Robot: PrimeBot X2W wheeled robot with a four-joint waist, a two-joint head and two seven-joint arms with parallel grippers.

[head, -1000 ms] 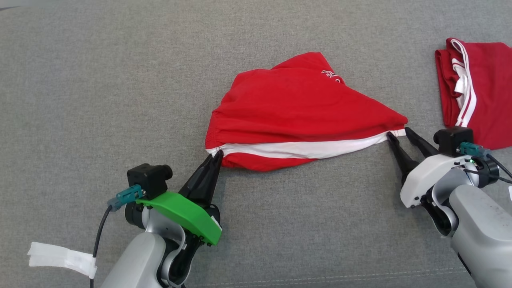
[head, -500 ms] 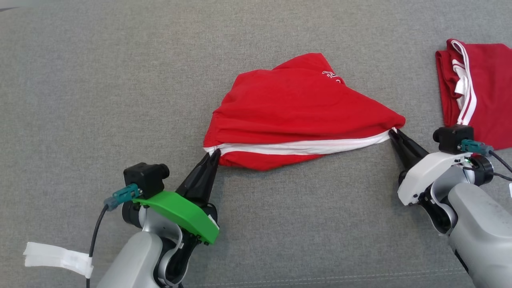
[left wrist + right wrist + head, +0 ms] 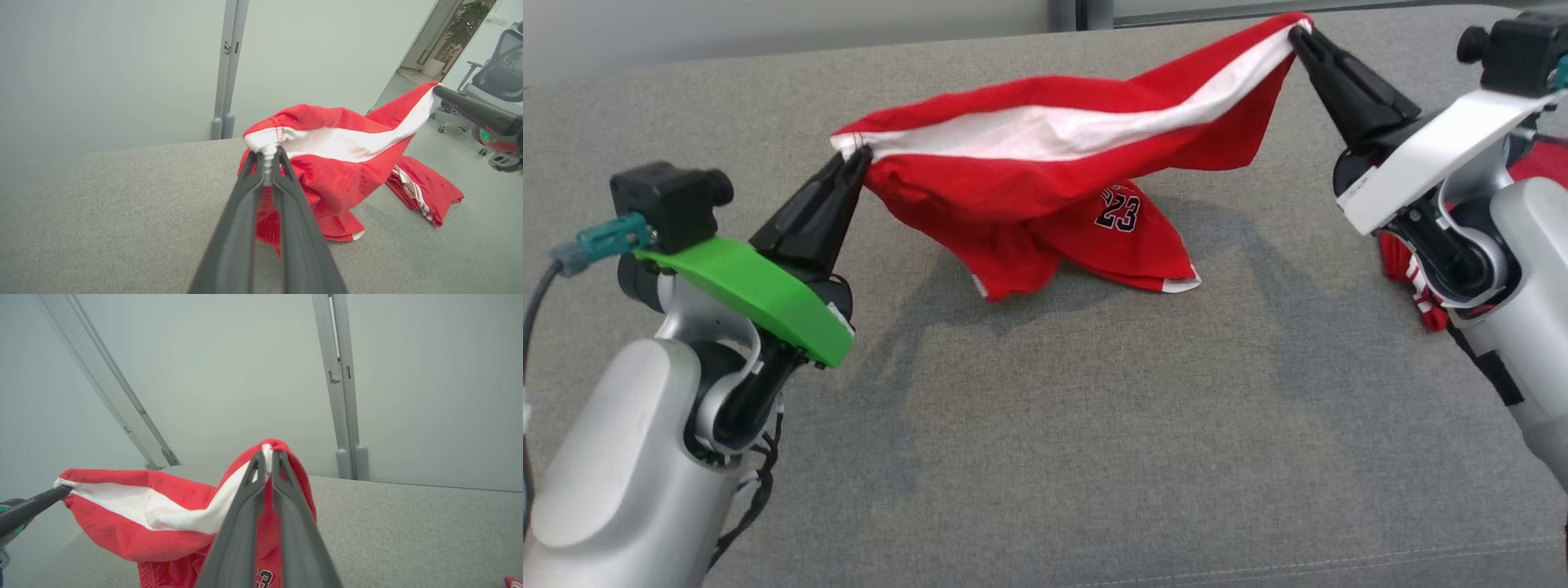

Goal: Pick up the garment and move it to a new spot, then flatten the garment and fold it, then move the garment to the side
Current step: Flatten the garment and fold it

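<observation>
Grey woven upholstery (image 3: 1045, 425), flat and finely ribbed, spreads under everything, with a stitched seam running along its 6 o'clock edge in my head view.

Above it at 12 o'clock hang the red shorts (image 3: 1013, 188), soft knit cloth stretched between my two grippers like a hammock. Their broad white side stripe runs just below the sagging top edge, climbing from 10 o'clock to 1 o'clock. Below the stripe the legs sag in loose folds, and one white-trimmed hem touches the upholstery near the centre.

At 3 o'clock, partly behind my right arm, lies a second red garment (image 3: 1409, 261), folded, with white stripes along its edge. My left wrist camera shows it (image 3: 425, 188) flat on the upholstery beyond the shorts.

My left gripper (image 3: 854, 155), at 10 o'clock under a glossy green plastic cover (image 3: 752, 290), is clenched on the gathered, puckered end of the stripe. My right gripper (image 3: 1297, 33), at 1 o'clock with a smooth white cover (image 3: 1429, 155), pinches the stripe's other end, held higher.

A black-and-white "23" (image 3: 1116, 211) is printed on the drooping leg.
</observation>
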